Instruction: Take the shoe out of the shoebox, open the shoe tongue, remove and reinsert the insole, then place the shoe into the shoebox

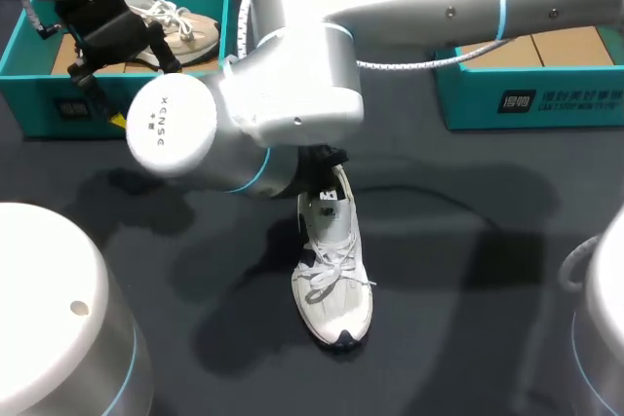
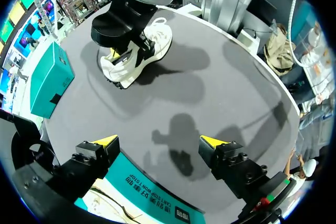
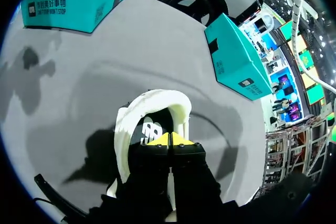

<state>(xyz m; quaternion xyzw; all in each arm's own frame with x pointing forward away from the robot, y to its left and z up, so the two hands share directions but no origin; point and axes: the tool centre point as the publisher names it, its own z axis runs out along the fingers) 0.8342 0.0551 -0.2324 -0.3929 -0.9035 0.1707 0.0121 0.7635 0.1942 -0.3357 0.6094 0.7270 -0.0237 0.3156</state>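
Done: shoe out, standing on counter | Right claw: clenched, tips together inside the shoe's opening, what it pinches not discernible | Left claw: released, empty, above a box rim | Remaining, likely: insole cycle, reboxing.

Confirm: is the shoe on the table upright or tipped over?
Upright. The shoe stands on its sole, laces up, right end effector in its opening.
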